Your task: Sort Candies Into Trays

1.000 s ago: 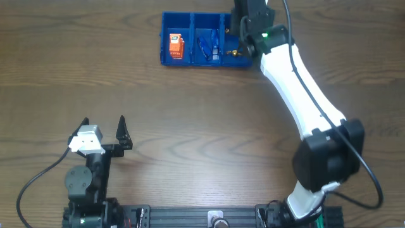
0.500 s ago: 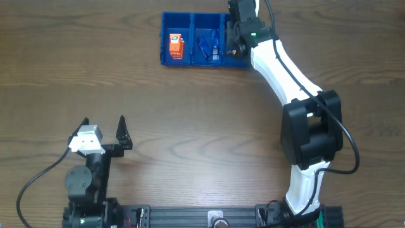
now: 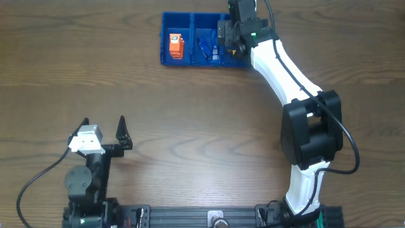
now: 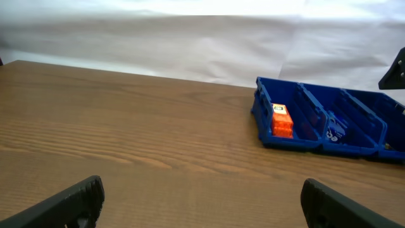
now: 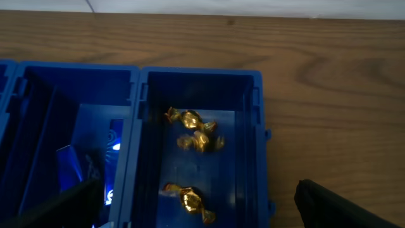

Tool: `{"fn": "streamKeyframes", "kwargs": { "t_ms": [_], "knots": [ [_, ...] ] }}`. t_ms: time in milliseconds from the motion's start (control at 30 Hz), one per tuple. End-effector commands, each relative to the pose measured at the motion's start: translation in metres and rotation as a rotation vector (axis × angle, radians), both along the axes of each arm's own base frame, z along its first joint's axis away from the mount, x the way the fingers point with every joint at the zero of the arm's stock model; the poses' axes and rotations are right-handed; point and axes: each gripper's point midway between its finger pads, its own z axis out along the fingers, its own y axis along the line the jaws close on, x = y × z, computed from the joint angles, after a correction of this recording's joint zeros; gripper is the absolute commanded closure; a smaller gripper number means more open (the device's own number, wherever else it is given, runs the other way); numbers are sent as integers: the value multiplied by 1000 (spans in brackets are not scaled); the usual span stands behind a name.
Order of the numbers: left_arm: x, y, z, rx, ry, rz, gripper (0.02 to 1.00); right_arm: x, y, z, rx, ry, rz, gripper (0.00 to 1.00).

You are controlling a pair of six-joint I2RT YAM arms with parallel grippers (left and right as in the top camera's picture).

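Near the near left corner of the bench (image 3: 190, 126), the left gripper (image 3: 103, 123) rests with its fingers spread, holding nothing. At the far edge sits the blue tray (image 3: 163, 39). It holds an orange candy (image 3: 176, 45) in its left compartment, blue candies (image 3: 206, 48) in the middle and gold candies (image 5: 192, 130) in the right. The right gripper (image 5: 197, 201) is above the gold candies, released wide.

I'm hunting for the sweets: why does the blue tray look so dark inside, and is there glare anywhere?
Right wrist view: the walls of the tray shade its floor, yet the gold candies catch bright glints. Left wrist view: the white backdrop is the brightest area, the table evenly lit. Top view: light is even across the wood, no strong glare.
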Motion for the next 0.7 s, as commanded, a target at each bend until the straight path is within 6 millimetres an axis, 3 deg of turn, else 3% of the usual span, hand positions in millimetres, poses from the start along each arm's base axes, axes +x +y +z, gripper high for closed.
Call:
{"fn": "streamKeyframes", "kwargs": {
  "t_ms": [33,133,200,267,400,500,600,700],
  "knots": [
    [-1,-2,-16,-1,49,-15,20,0,1,3,3,-2,21,1],
    [-1,-2,-16,-1,49,-15,23,-2,-7,46,26,-78,8,1],
    [-1,-2,-16,-1,49,-15,20,-12,-22,99,28,-164,-25,1],
    [-1,-2,-16,-1,49,-15,20,-26,-37,135,6,-215,-26,1],
    [-1,-2,-16,-1,49,-15,20,-61,-86,191,-64,-290,-69,1],
    [-1,-2,-16,-1,49,-15,20,-92,-123,206,-112,-325,-172,1],
    [-1,-2,-16,-1,49,-15,20,-130,-134,207,-142,-351,-174,1],
    [-1,-2,-16,-1,49,-15,20,-167,-142,191,-135,-382,-180,1]
  ]
}}
